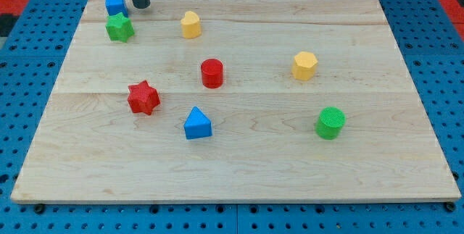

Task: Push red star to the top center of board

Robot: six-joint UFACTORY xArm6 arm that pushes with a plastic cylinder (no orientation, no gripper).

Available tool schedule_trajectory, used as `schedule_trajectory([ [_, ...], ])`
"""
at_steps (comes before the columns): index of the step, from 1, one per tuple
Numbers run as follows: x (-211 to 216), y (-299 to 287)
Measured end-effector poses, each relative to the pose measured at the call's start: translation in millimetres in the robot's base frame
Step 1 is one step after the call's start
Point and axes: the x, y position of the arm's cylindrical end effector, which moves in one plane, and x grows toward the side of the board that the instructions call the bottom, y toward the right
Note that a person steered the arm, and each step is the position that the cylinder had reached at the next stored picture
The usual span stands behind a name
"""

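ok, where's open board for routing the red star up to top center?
Open: top centre, between yellow block and yellow hexagon; also the view's bottom strip below blue triangle. Crowded: top-left, where my tip sits beside blue cube and green star. Red cylinder flanks red star.

Straight dark rod, perhaps matte black, round blunt tip (pixel 140 6), no visible markings

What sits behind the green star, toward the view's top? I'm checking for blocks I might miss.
A blue block sits right behind the green star; its lower edge is hidden. My tip stands just to its right.
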Motion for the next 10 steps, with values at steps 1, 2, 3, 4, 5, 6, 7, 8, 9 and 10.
schedule_trajectory([
  [1,14.3,22.7],
  [2,51.6,41.8],
  [3,117.8,40.6],
  [4,183.9,17.0],
  [5,236.0,-20.2],
  [6,278.6,-27.2],
  [7,271.6,-8.3],
  [8,255.8,-15.8],
  [9,239.3,9.1],
  [10,236.8,41.9],
])
